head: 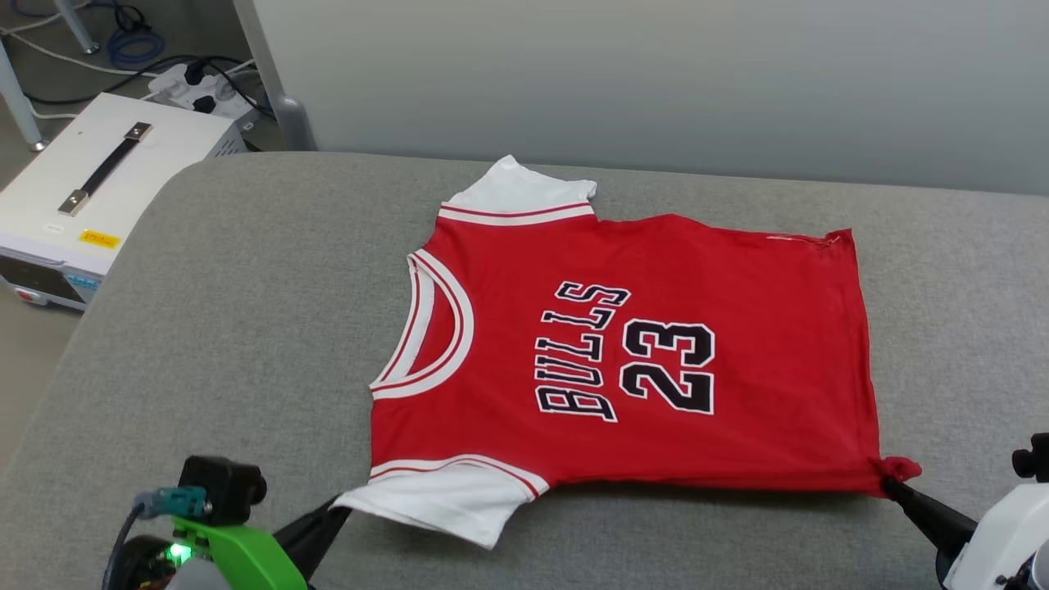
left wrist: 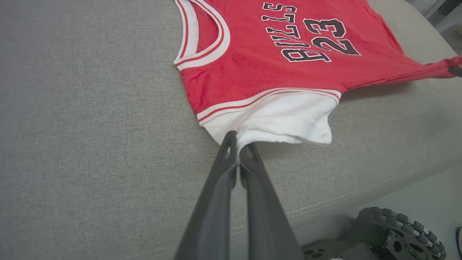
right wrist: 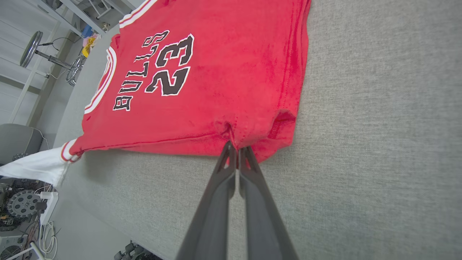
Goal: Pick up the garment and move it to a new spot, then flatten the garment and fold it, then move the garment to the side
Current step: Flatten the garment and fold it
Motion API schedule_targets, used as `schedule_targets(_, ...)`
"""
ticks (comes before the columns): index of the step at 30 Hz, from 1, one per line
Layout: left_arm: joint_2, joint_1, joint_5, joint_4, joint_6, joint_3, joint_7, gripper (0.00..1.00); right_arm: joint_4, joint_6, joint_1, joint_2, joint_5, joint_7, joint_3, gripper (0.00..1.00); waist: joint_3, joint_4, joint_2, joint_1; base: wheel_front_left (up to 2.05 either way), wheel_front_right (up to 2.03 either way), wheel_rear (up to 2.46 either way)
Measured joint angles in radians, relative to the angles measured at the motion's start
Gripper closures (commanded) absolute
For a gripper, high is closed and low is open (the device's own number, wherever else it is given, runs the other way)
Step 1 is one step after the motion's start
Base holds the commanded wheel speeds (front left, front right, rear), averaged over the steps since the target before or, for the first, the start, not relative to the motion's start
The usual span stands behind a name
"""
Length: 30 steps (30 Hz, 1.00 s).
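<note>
You see garment spread flat, chest up, on grey padded desk. Your left claw clamped on near white sleeve edge; right claw clamped on red hem corner, seemingly lifted slightly.

The garment, a red soft-fabric T-shirt with white sleeves, lies spread chest-up on a grey fabric-covered surface, right of its middle. Its round collar, trimmed in white with thin red stripes, faces left and the straight hem faces right. Dark white-edged lettering reading "BULLS" and "23" runs sideways across the chest, letter tops towards the collar. The far sleeve lies flat at the far left. The near sleeve at the near left is drawn out to a point. The near-right hem corner is bunched into a small tuft, and the near edge between the two runs taut with shadow beneath it.
</note>
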<state>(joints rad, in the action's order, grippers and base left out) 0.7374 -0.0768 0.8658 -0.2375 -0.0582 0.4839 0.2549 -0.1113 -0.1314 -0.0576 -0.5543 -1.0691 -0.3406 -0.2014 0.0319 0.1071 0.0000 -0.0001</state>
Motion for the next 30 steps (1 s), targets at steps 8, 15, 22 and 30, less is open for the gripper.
schedule_targets(8,-0.054,0.206,-0.006,0.049,0.012,-0.023,0.002,1.00,0.064,0.000,0.090,0.085,0.103,-0.116,0.110,1.00,0.076,-0.022,0.0000,0.0000,0.00,0.00,0.00)
schedule_targets(15,-0.086,0.400,-0.031,0.165,0.044,-0.021,0.034,1.00,0.075,0.000,0.193,0.160,0.189,-0.200,0.169,1.00,0.155,-0.045,0.0000,0.0001,0.00,0.00,0.00)
schedule_targets(22,-0.124,0.545,-0.043,0.324,0.071,-0.003,0.058,1.00,0.059,0.000,0.255,0.220,0.253,-0.258,0.178,1.00,0.213,-0.076,0.0000,0.0001,0.00,0.00,0.00)
schedule_targets(30,-0.161,0.644,-0.077,0.501,0.091,0.030,0.089,1.00,0.008,0.000,0.328,0.245,0.294,-0.273,0.169,1.00,0.261,-0.103,0.0000,0.0001,0.00,0.00,0.00)
